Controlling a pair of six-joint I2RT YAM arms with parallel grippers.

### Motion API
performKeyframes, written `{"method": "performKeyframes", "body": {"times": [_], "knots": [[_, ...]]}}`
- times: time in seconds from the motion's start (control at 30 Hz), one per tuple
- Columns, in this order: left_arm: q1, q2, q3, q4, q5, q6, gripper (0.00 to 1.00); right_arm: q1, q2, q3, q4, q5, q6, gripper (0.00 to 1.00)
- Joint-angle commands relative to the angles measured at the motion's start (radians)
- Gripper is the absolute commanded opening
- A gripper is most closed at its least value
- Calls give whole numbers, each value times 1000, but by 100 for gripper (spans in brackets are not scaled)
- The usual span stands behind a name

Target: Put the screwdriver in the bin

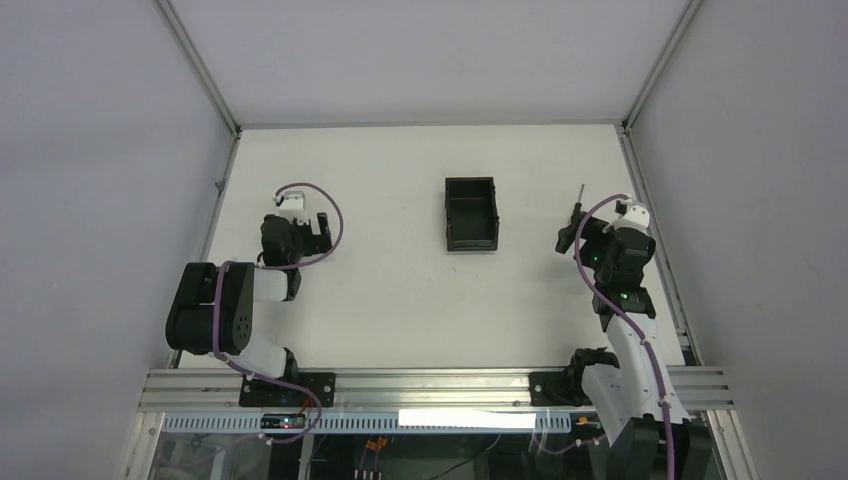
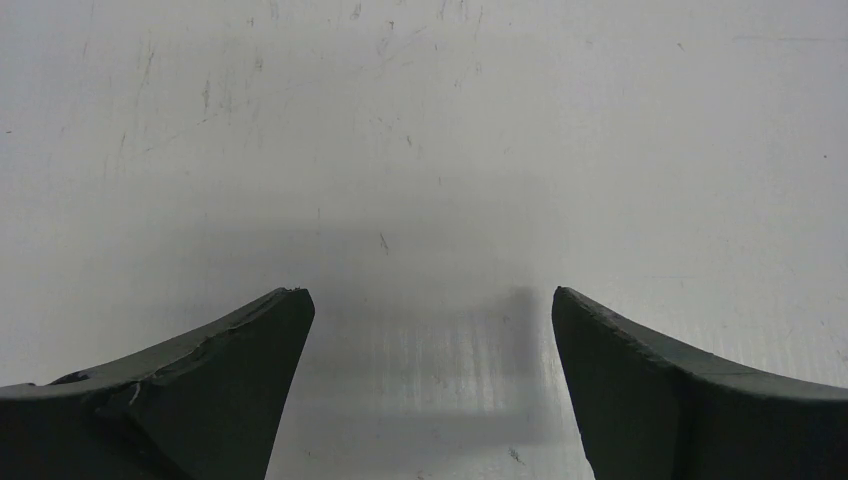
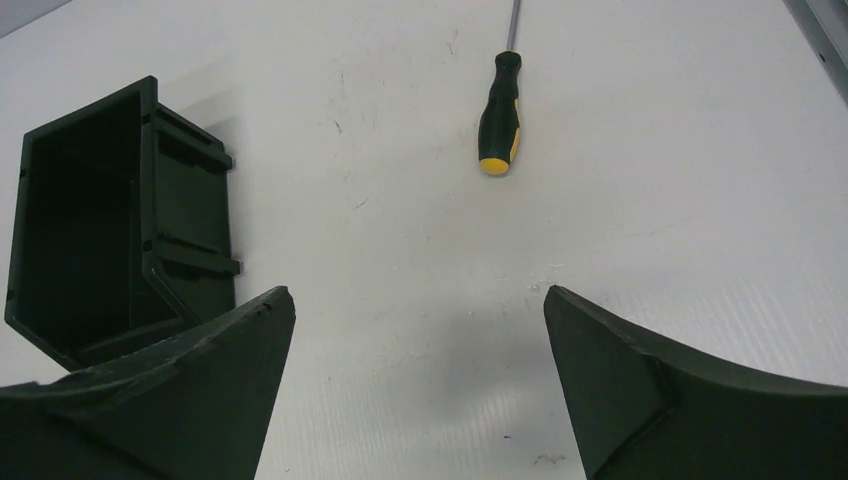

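Observation:
The screwdriver [image 1: 578, 207] lies on the white table at the right, thin shaft pointing away. In the right wrist view it [image 3: 500, 105] shows a black handle with a yellow end facing my gripper. The black open-top bin [image 1: 470, 213] stands at the table's middle, and at the left of the right wrist view [image 3: 100, 220]. My right gripper [image 1: 570, 236] is open and empty, just short of the screwdriver's handle; its jaws [image 3: 417, 292] stand wide apart over bare table. My left gripper [image 1: 321, 226] is open and empty at the left, over bare table [image 2: 430, 292].
The white table [image 1: 400, 290] is walled by grey panels at the left, back and right. A metal rail [image 1: 660, 250] runs along the right edge close to the right arm. The arm bases sit at the near edge.

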Motion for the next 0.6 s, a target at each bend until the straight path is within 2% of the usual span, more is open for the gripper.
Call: {"method": "performKeyframes", "body": {"times": [0.0,0.1,0.2,0.37,0.43,0.57], "knots": [[-1,-27,-3,27,2,-2,99,4,2,26,-4,2,15,99],[-1,-28,-3,27,1,-2,99,3,32,90,-57,21,29,99],[-1,-28,-3,27,2,-2,99,3,129,253,-209,68,38,99],[-1,-26,-3,27,1,-2,99,3,456,622,-567,168,37,99],[-1,-28,-3,27,2,-2,99,3,606,747,-633,193,31,99],[-1,-26,-3,28,2,-2,99,3,798,900,-671,211,23,99]]}}
